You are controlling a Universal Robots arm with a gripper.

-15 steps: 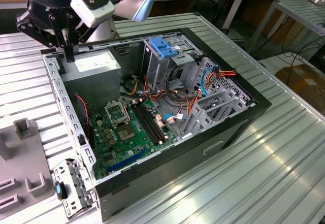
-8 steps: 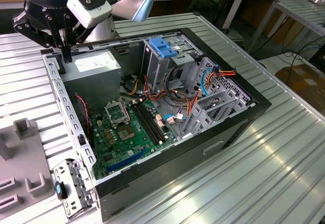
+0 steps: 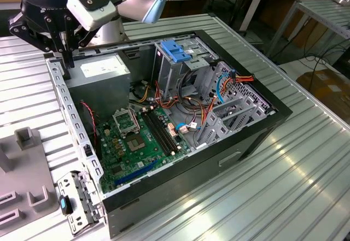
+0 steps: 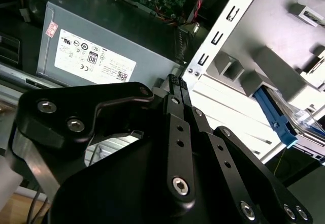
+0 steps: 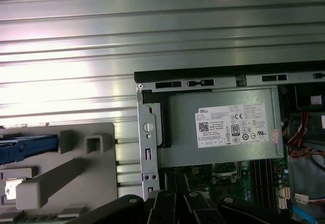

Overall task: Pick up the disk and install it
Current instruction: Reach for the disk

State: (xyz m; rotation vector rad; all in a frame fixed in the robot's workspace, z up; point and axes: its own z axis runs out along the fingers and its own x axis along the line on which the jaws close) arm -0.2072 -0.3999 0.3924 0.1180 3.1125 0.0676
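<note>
Closest to the lens in the second wrist view are the black links of the gripper (image 4: pixel 177 81). Its two fingers are pressed together at the tips with nothing between them. In the exterior view it hangs, fingers down, over a corner of the open computer case (image 3: pixel 61 96) on the exterior view's left, just beside the case's metal rim and the grey power supply (image 3: pixel 101 69). Whether the fingertips touch the rim cannot be told.

The disk (image 4: pixel 277 116) sits outside the case, in a pale grey stand (image 4: pixel 277 64) on the ribbed metal table (image 3: pixel 262 197). Both wrist views show one blue rail along the disk's edge, and the second wrist view also shows a shiny face beside that rail. The disk is apart from the gripper, with the case's rim between them.

Inside the case, a green circuit board (image 3: pixel 136 142) covers the floor. A metal drive cage (image 3: pixel 176 71) with a blue handle stands to the right of the power supply in the exterior view, with coloured wires bunched beside it.
</note>
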